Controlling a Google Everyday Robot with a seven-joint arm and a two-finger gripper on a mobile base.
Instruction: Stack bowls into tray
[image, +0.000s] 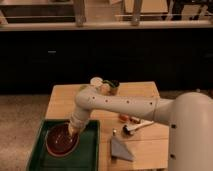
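A dark maroon-brown bowl (61, 141) lies low inside the dark green tray (89, 154), in its left half. My gripper (74, 130) reaches down from the right and grips the bowl's far right rim. The white arm crosses the wooden table above the tray. I cannot make out the orange-red terracotta bowl for certain, or tell whether it is the one in the tray.
A cream round container (96, 81) and a dark cup (114, 86) stand at the table's back edge. A small orange item (127, 118), a white-handled utensil (138, 128) and a grey wedge-shaped piece (121, 149) lie right of the tray.
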